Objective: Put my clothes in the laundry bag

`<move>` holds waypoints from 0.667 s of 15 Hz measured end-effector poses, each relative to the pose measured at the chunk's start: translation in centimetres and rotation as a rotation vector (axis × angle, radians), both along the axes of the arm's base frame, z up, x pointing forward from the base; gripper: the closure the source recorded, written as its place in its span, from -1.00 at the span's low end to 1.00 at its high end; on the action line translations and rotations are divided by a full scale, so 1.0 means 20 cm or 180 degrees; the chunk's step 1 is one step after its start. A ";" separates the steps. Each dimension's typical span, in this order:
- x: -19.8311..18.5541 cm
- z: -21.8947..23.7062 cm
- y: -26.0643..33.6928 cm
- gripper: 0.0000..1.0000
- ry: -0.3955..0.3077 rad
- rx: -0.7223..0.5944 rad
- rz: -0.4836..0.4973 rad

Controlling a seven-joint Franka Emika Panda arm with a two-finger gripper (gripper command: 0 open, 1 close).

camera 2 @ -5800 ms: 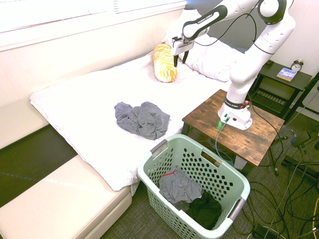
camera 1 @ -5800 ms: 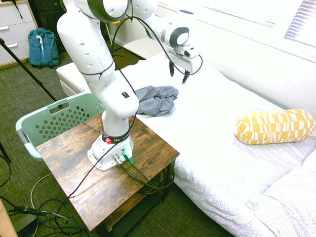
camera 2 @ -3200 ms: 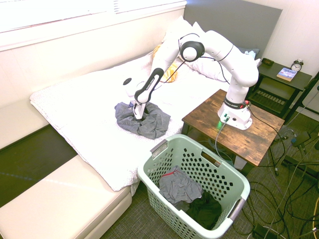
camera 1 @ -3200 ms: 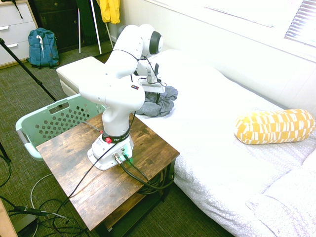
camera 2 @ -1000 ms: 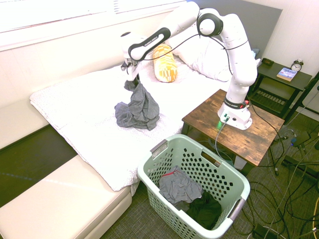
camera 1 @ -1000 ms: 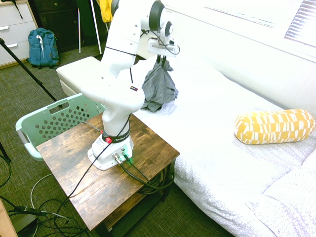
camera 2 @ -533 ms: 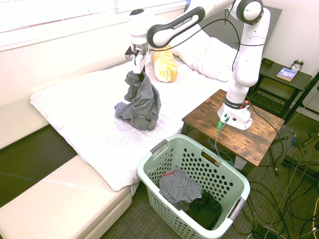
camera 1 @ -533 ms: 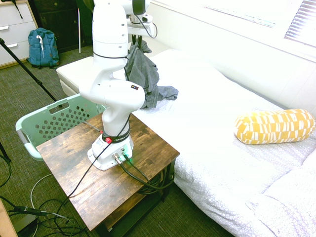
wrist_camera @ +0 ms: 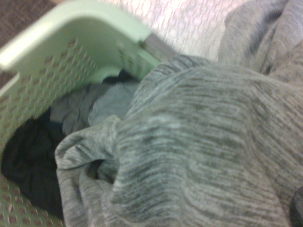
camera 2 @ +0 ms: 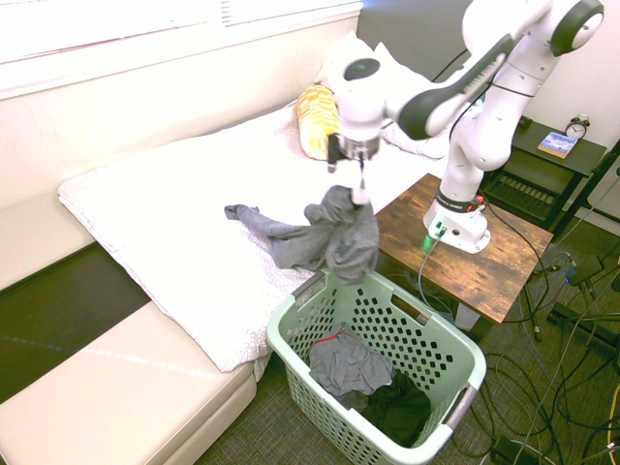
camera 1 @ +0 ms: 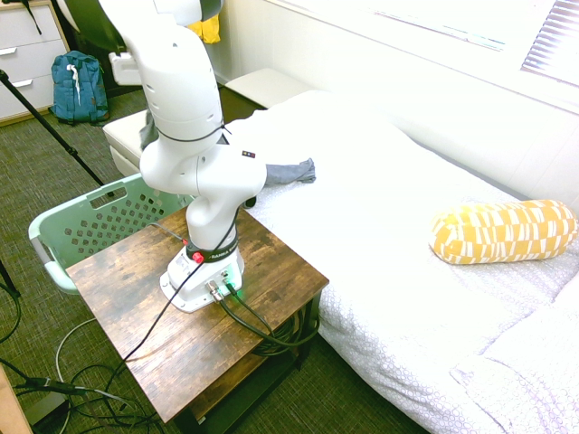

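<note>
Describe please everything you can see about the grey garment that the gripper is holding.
The grey garment is soft, heathered knit cloth, crumpled. The gripper pinches its top, so the bunched bulk hangs just above the bed-side rim of the mint laundry basket. One long part trails back, its end lying on the white bed. The wrist view shows it close, above darker clothes in the basket.

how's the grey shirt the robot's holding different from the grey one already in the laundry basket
The held grey shirt hangs from the hand above the basket rim, one end trailing onto the bed; the grey garment in the basket lies crumpled inside on dark clothing, showing a red trim. Both are grey fabric.
</note>
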State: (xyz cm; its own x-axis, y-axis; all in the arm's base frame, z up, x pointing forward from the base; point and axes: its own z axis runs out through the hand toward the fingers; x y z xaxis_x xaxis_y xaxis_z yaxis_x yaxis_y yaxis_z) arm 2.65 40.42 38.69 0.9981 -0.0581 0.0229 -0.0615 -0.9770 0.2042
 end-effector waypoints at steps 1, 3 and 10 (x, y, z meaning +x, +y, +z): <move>-0.14 -0.03 -0.05 1.00 -0.0071 -0.0036 0.0055; -0.23 -0.04 -0.09 -1.00 -0.0093 -0.0061 0.0077; -0.23 -0.12 -0.10 -1.00 0.0002 -0.0199 0.0093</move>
